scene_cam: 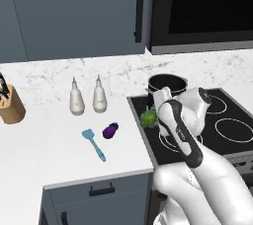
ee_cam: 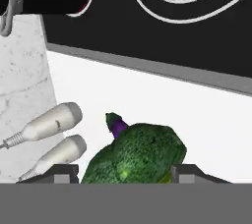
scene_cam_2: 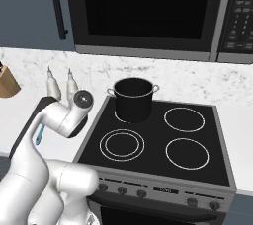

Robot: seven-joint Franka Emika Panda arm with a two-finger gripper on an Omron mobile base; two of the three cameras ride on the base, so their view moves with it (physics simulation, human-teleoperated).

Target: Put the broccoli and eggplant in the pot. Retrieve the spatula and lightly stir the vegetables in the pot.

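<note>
My gripper (scene_cam: 150,117) is shut on the broccoli (scene_cam: 147,118), a bumpy green floret held in the air over the left edge of the stove. In the hand view the broccoli (ee_cam: 135,155) sits between my fingertips (ee_cam: 183,171). The purple eggplant (scene_cam: 110,130) lies on the white counter to the left, and its tip (ee_cam: 116,124) peeks out behind the floret. Next to it lies the light-blue spatula (scene_cam: 94,144), partly visible behind the arm (scene_cam_2: 38,135). The black pot (scene_cam: 167,87) (scene_cam_2: 133,99) stands on the back left burner, beyond the gripper.
Two white bottles (scene_cam: 76,99) (scene_cam: 100,96) stand at the back of the counter. A knife block (scene_cam: 10,101) is at the far left. The black stovetop (scene_cam_2: 192,135) has three free burners. A microwave (scene_cam_2: 143,9) hangs above it.
</note>
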